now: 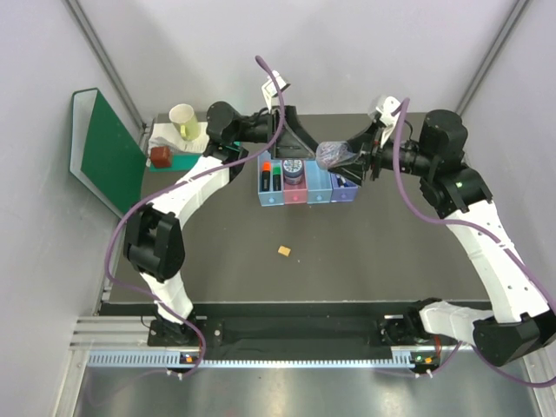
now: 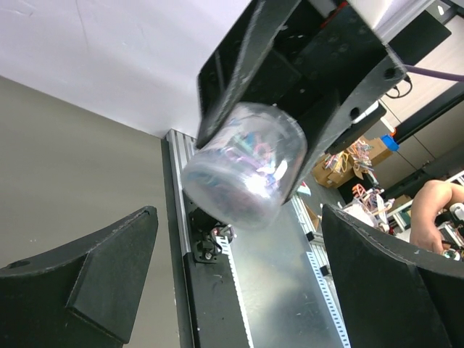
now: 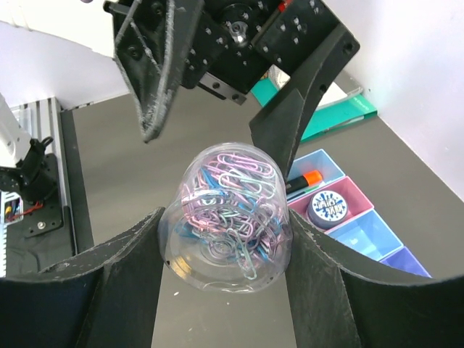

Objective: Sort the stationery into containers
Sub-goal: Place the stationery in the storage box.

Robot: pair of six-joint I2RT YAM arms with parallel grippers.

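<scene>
My right gripper (image 3: pixel 226 243) pinches a clear round plastic tub (image 3: pixel 226 203) of coloured paper clips between its two fingers, aloft near the middle of the tabletop's far edge, close to the row of four joined plastic bins (image 1: pixel 304 193). The tub lies tipped over, its axis running roughly along the fingers. My left gripper (image 2: pixel 238 217) faces it, spread wide and touching nothing.

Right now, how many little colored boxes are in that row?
4, joined side by side: light blue box leftmost with highlighters, pink box with the round tin, blue box, then purple box, the last two partly hidden under the clear tub.
</scene>
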